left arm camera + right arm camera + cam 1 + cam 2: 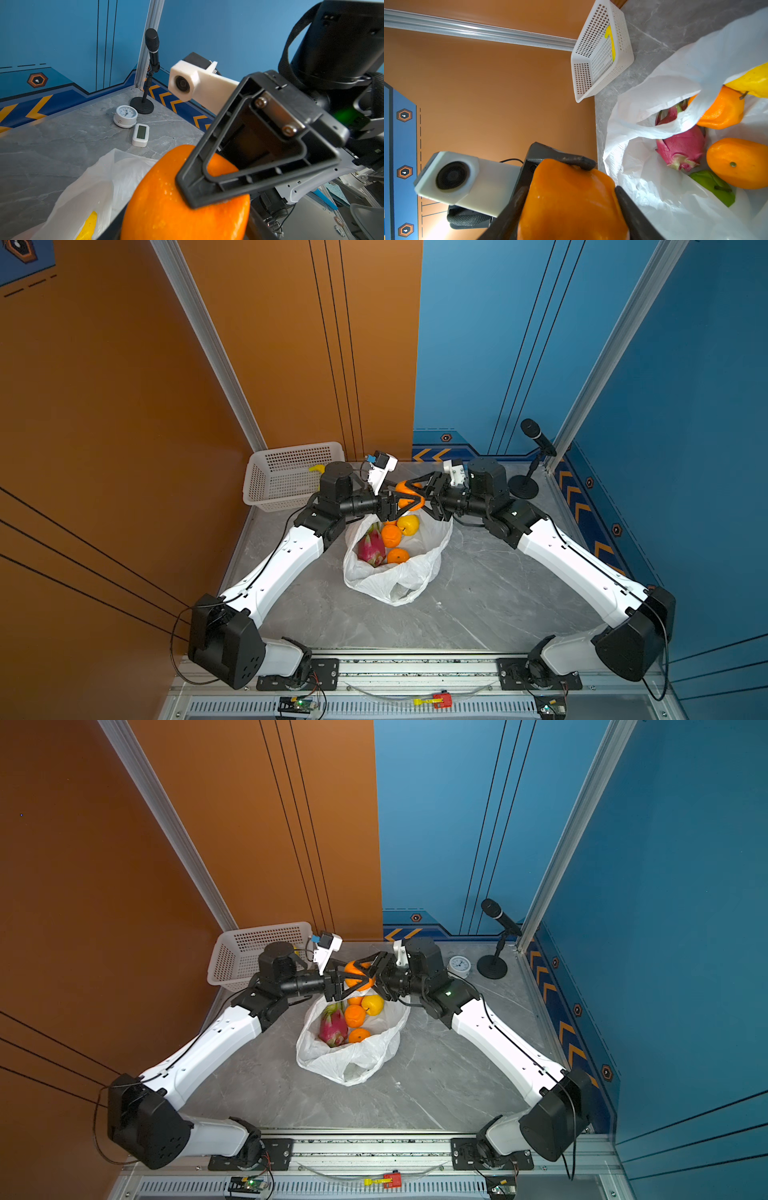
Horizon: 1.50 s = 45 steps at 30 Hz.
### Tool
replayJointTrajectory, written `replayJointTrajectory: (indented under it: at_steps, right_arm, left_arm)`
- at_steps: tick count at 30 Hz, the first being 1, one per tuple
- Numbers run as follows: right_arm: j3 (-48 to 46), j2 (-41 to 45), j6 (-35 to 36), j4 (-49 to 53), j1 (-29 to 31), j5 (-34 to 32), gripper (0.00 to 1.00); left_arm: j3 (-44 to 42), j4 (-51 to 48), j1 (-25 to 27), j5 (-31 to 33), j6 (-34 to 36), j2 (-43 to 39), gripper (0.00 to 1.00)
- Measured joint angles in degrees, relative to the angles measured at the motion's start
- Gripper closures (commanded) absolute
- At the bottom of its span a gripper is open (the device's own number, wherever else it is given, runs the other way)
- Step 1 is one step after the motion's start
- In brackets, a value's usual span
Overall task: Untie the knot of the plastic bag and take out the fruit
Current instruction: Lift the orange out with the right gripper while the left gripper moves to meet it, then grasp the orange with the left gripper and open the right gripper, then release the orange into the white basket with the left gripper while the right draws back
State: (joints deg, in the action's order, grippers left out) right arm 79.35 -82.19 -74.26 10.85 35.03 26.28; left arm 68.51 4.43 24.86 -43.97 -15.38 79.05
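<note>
A smooth, glossy orange [166, 207] hangs over the far end of the bag [395, 585], between both grippers. The right gripper [571, 199] grasps it, with its black, hollow triangular fingers [630, 206] pressing 2 opposite sides. The left gripper [405, 499] straddles the same orange with 1 finger [577, 161] lying on its top; whether it squeezes I cannot tell.

The bag is thin, crinkled, translucent white plastic. It slumps open mid table [498, 593], on grey marbled stone, with a loose handle loop across its mouth. Inside lie a scaly pink dragon fruit [371, 549], more oranges [390, 536], a yellow fruit [408, 524] and a green fruit [714, 187].

A white perforated basket [286, 477] at the far left corner holds a banana [611, 43]. At the far right stand a microphone [536, 435], a round clock [459, 966] and a small white display [141, 135]. In both top views the grippers hide the bag's far rim.
</note>
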Motion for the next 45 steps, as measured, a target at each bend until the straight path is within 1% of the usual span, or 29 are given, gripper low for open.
replayJointTrajectory:
  at_steps: [4,6,7,10,15,19,22,27,32,36,45]
  right_arm:
    - [1.36,-0.37,0.98,-1.16,-0.68,-1.9,0.18]
    - [1.75,-0.46,1.73,-2.56,-1.31,-3.21,0.08]
    - [1.84,-0.48,2.25,-3.21,-1.64,-3.87,0.05]
    - [1.84,-0.48,4.66,-5.77,-2.95,-5.27,0.04]
    - [1.84,-0.81,11.54,-11.13,-5.35,-5.99,0.06]
    - [2.73,-2.34,19.23,-13.53,-6.99,-5.4,0.06]
    - [5.42,-4.74,26.88,-12.28,-7.19,-4.39,0.07]
    - [10.54,-7.76,40.89,-5.38,-6.51,-1.81,0.07]
    - [12.52,-8.72,50.49,-0.5,-5.68,0.42,0.06]
    - [13.55,-9.14,53.99,3.06,-5.44,0.61,0.06]
    - [16.65,-10.16,56.3,8.46,-6.4,0.55,0.06]
  left_arm:
    - [2.43,-0.68,0.15,6.21,-0.68,0.28,0.59]
    - [3.89,-1.03,-0.22,8.98,-1.22,0.74,0.6]
    - [4.74,-1.31,-0.52,10.25,-1.7,1.16,0.6]
    - [8.07,-2.73,-2.23,14.36,-3.65,3.52,0.61]
    - [12.31,-5.62,-6.84,23.34,-7.63,8.15,0.61]
    - [13.38,-6.51,-11.52,28.52,-11.34,11.67,0.62]
    - [14.36,-6.4,-15.32,30.75,-13.29,15.02,0.62]
    - [17.68,-6.54,-20.13,33.4,-14.91,21.55,0.62]
    - [23.04,-7.82,-23.08,34.36,-16.11,28.17,0.63]
    - [30.88,-12.7,-25.0,36.17,-16.63,35.28,0.64]
    - [47.28,-23.23,-28.63,39.41,-19.28,49.22,0.65]
